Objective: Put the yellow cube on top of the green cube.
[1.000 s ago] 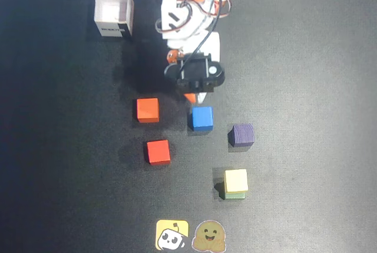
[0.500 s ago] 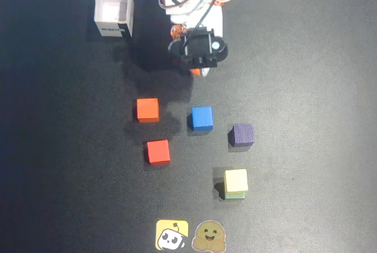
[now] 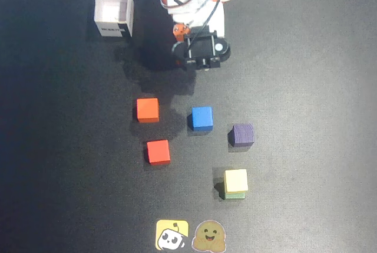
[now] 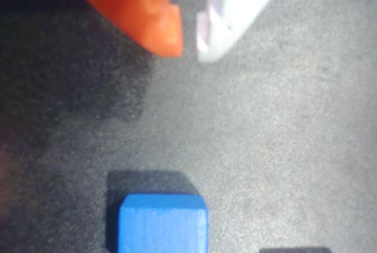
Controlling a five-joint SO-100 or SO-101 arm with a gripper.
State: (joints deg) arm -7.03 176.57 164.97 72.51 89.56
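Since the earlier overhead frames the arm has pulled back toward the top of the frame, away from the cube cluster; cubes unchanged. Yellow cube [image 3: 236, 180] sits stacked on the green cube [image 3: 235, 194] at lower right of centre in the overhead view, only a thin green edge showing beneath it. Purple cube [image 3: 241, 134] is just above that stack, blue cube [image 3: 201, 118] up-left of it near centre, orange cube [image 3: 147, 109] left of the blue, red cube [image 3: 158, 151] below the orange. All sit apart on the dark mat [image 3: 306, 117]. Yellow face sticker [image 3: 172, 235] and brown sticker [image 3: 210, 236] lie side by side at the bottom edge. White open box [image 3: 113, 10] is at upper left. Gripper [image 3: 197, 55] hangs at upper centre, well apart from every cube. In the wrist view the gripper [image 4: 188, 43] shows an orange finger and a white finger with tips nearly together, a thin gap between, nothing held. Blue cube [image 4: 163, 223] is at bottom centre there.
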